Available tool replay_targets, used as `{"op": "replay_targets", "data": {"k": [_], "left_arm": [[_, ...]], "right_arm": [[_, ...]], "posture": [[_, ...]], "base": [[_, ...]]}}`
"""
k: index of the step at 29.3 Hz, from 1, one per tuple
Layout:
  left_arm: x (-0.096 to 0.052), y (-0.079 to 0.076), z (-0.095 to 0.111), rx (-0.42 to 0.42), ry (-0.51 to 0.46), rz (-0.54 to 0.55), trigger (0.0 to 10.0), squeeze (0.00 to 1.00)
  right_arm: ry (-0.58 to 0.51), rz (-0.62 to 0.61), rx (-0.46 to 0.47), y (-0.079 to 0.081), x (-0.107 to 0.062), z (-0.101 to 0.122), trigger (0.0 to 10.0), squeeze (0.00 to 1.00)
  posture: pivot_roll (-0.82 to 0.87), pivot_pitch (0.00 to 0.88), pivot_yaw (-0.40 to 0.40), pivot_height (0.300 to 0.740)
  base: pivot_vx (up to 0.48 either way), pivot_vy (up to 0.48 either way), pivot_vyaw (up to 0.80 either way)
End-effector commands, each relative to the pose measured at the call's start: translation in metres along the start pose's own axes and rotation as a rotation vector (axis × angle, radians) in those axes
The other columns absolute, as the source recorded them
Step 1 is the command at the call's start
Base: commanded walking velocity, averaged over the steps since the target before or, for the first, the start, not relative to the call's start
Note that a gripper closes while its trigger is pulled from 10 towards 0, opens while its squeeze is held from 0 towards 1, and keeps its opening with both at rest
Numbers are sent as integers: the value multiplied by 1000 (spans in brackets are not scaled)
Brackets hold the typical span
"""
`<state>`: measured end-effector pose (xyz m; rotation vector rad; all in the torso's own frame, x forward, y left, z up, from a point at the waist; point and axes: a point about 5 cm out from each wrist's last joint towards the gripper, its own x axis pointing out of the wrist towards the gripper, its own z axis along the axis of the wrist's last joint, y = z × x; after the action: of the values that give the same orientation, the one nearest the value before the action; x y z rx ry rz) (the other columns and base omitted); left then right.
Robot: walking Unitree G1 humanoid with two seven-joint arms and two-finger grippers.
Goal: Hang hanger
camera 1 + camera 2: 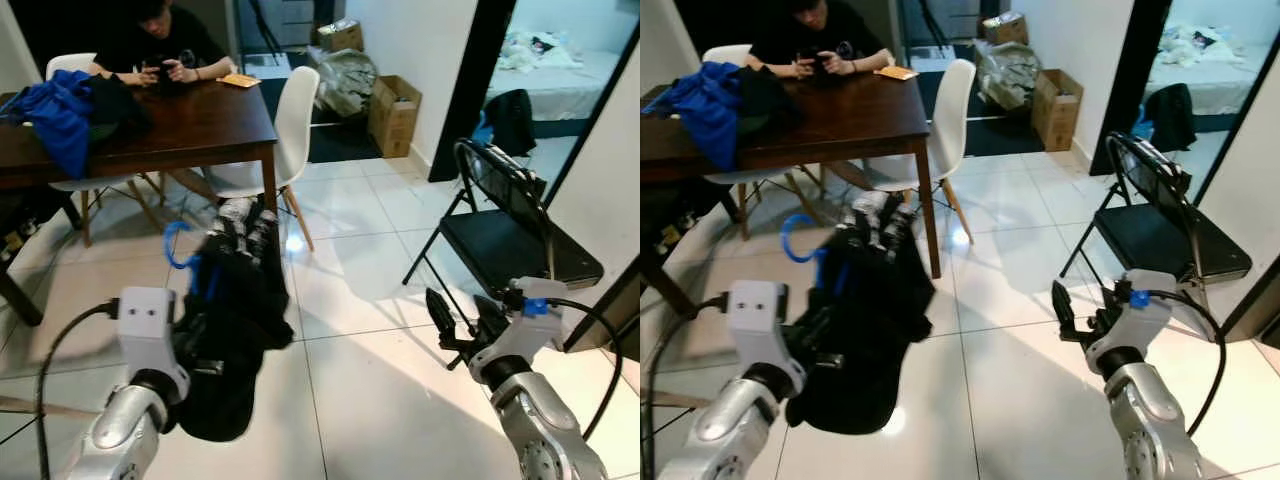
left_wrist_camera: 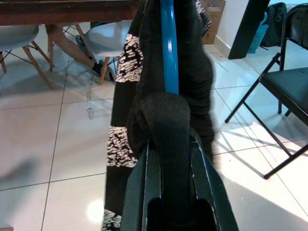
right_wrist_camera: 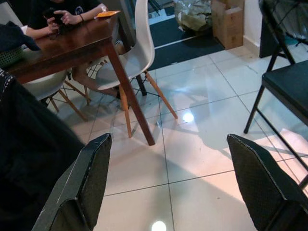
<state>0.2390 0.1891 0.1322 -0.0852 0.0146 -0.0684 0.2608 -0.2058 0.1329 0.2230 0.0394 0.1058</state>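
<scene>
left gripper clamps the blue hanger through its dark garment — cloth could slip; right gripper gapes wide, unladen.

White tiled floor, wooden table, black folding chair.

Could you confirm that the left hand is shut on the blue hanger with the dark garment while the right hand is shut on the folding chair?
Not quite: the right hand is open and holds nothing, as the right wrist view shows. The left hand is shut on the blue hanger with the dark garment.
</scene>
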Motion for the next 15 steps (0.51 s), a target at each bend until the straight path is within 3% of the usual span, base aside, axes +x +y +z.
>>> {"op": "replay_targets", "data": {"k": [1,15], "left_arm": [[-1,-1,11,21,-68,17,10000,0],[1,1,12,42,-70,36,10000,0]], "right_arm": [[7,10,1,1,1,-1,10000,0],[29,77,-11,8,4,-3,10000,0]], "posture": [[40,0,-14,740],[45,0,-13,740]], "base": [[390,0,0],[411,0,0]]}}
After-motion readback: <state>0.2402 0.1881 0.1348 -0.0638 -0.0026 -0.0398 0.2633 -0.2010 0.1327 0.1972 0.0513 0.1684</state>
